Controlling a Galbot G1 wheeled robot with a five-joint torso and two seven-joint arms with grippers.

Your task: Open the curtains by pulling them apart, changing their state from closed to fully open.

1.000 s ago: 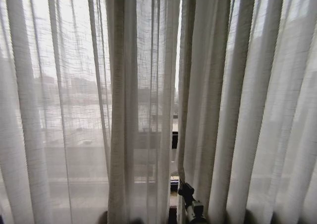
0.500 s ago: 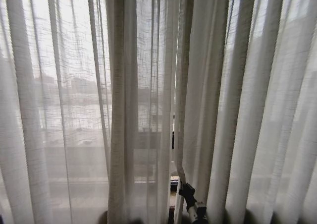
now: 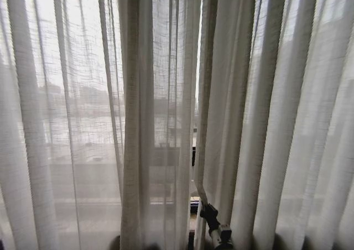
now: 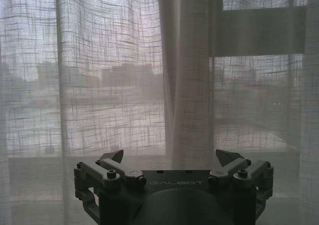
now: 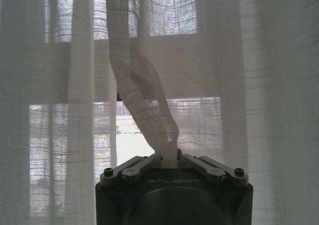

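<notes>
Curtains (image 3: 83, 123) hang across the whole window in front of the robot, two sheer white panels whose pleats run straight up and down, so their long axis is vertical. They meet a little right of the head view's centre, where a thin gap (image 3: 194, 150) shows between their inner edges. Through the weave a black window frame (image 4: 259, 33) and blurred buildings can be seen.

Low in the head view, the right gripper (image 3: 208, 211) sits at the bottom of the right panel's inner edge, its jaws pressed together on a bunched fold of that fabric (image 5: 144, 110). In the right wrist view the fold rises from between the fingers (image 5: 139, 166) and twists upward, leaning slightly before it joins the hanging cloth.

The left gripper (image 4: 169, 160) faces the left panel, close to it, with its jaws spread wide and nothing between them.
</notes>
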